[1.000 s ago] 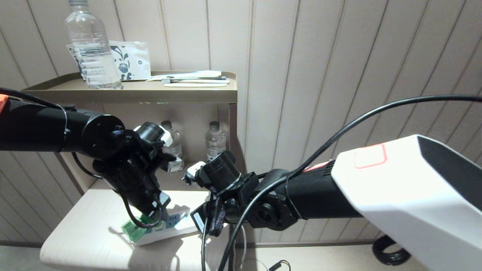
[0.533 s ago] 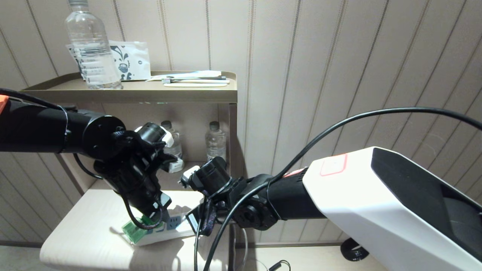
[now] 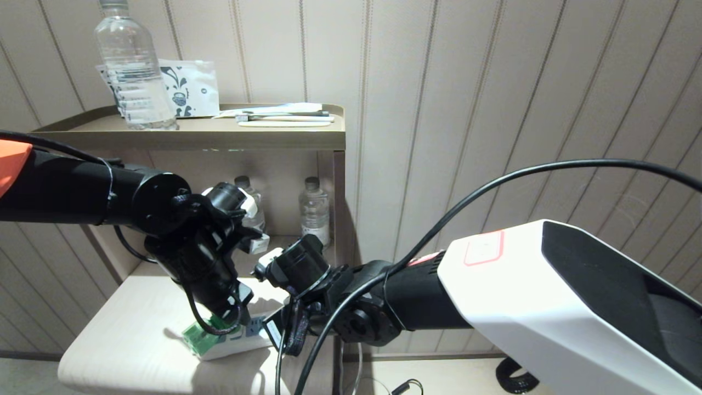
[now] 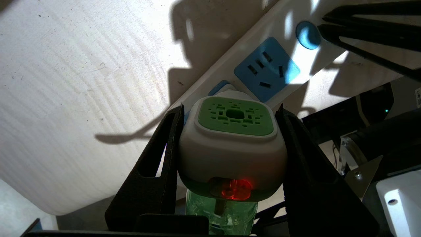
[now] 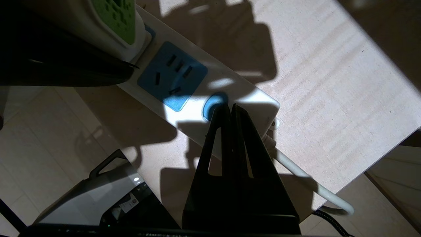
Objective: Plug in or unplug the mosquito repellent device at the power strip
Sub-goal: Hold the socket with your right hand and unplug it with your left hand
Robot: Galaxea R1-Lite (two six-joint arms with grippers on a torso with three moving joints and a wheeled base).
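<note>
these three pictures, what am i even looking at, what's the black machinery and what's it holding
It is a two-armed robot. The wide picture comes from a camera on its head. The other two come from cameras on its wrists, looking past the black fingers.

In the left wrist view, the left claw is closed on a small white plug-in mosquito repellent device with a green vented top. A red light glows on it, above its green liquid bottle. It sits at a socket of the long white power strip with blue sockets.

In the right wrist view, the right claw has its fingers pressed together, tips at the round blue button near the strip's cord end.

The strip lies on a pale wooden tabletop. Behind it, a brown shelf unit holds clear water bottles.
</note>
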